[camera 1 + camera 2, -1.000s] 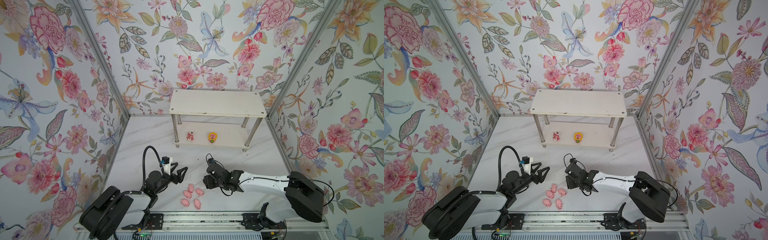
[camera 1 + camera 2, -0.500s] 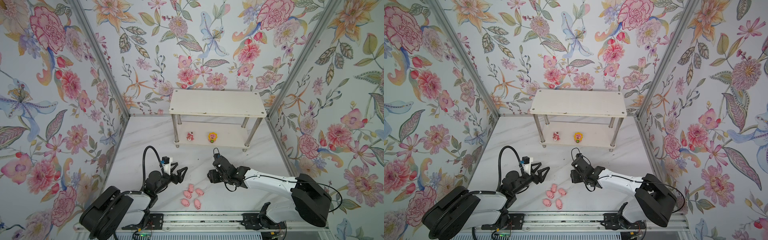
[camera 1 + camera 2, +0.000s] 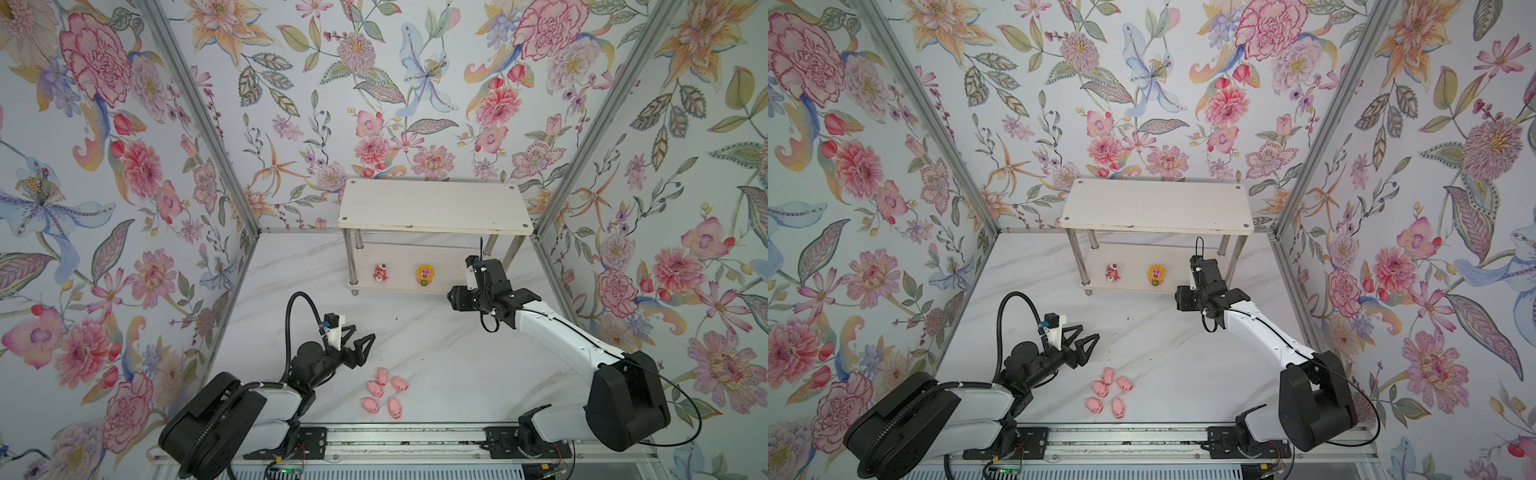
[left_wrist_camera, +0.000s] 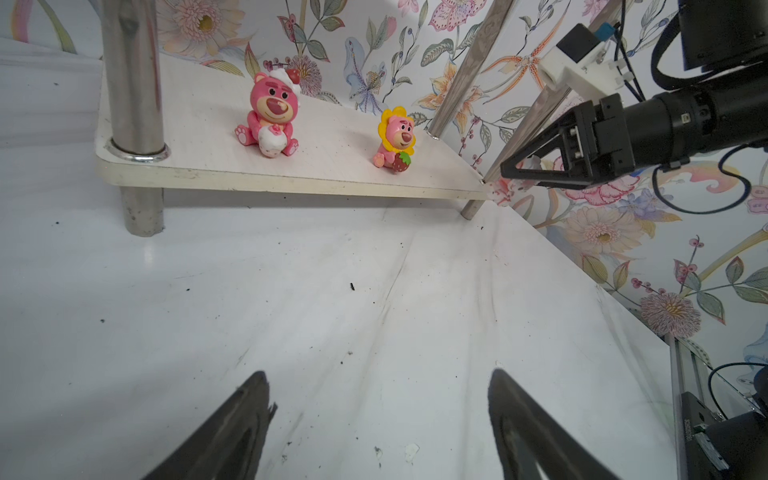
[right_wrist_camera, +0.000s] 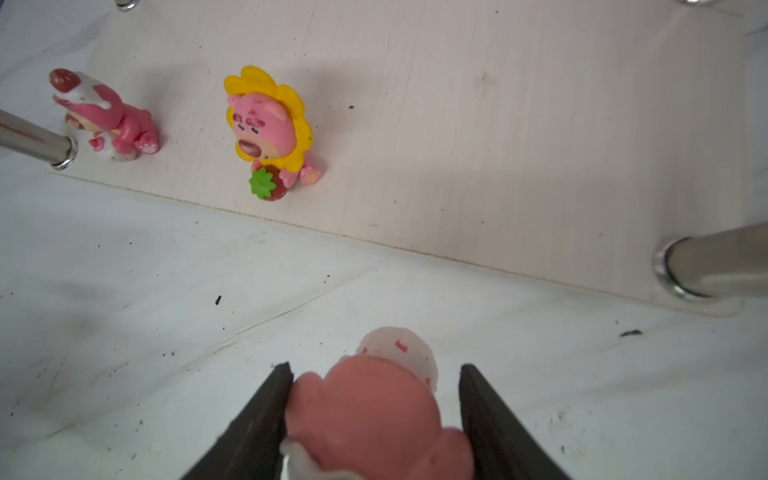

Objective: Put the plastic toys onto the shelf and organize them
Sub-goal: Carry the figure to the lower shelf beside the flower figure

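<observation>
Right wrist view: right jaws clenched on pink-and-white toy (image 5: 374,411), lower centre of frame. Shelf (image 5: 519,124) lay straight ahead across upper frame, its lower board bare right of yellow-petalled toy (image 5: 266,120); bear (image 5: 112,120) upper left. Right arm nearer shelf; short forward reach judged enough. In a top view, left jaws released, empty, lower left; five pigs (image 3: 375,389) on tabletop (image 3: 436,345) just right of them.

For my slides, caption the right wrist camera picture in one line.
Right gripper holds a pink-and-white figurine before the shelf, whose lower tier seats a pink bear and a sunflower bear.
</observation>
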{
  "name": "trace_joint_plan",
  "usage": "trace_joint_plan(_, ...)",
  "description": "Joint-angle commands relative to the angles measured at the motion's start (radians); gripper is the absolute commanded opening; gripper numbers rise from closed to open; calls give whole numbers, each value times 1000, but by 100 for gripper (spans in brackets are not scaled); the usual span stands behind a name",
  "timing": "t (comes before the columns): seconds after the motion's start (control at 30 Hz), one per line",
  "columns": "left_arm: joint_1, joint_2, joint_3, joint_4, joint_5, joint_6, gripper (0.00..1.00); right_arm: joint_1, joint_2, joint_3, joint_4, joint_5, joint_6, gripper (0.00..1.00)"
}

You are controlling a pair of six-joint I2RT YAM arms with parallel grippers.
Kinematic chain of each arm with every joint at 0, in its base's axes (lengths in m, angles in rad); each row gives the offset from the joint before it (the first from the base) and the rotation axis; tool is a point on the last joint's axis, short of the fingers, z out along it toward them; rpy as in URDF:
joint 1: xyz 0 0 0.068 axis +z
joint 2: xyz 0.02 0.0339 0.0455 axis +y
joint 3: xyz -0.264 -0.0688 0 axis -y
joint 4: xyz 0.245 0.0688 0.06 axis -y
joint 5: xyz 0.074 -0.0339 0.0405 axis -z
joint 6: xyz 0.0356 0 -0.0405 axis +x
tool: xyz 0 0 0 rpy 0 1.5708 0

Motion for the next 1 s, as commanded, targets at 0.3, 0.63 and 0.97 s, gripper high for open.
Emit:
trace_joint_plan(0.3,13,31,-7,23,-11,15,84,-69,214,192,-42,-28,-158,34)
trace_joint_plan(0.63,16,80,0,61,6,-1,84,-91,275,250,-44,-32,-163,34)
trace_joint_plan(0.97,19,95,1,67,9,-2,84,-116,308,280,-43,-8,-168,33)
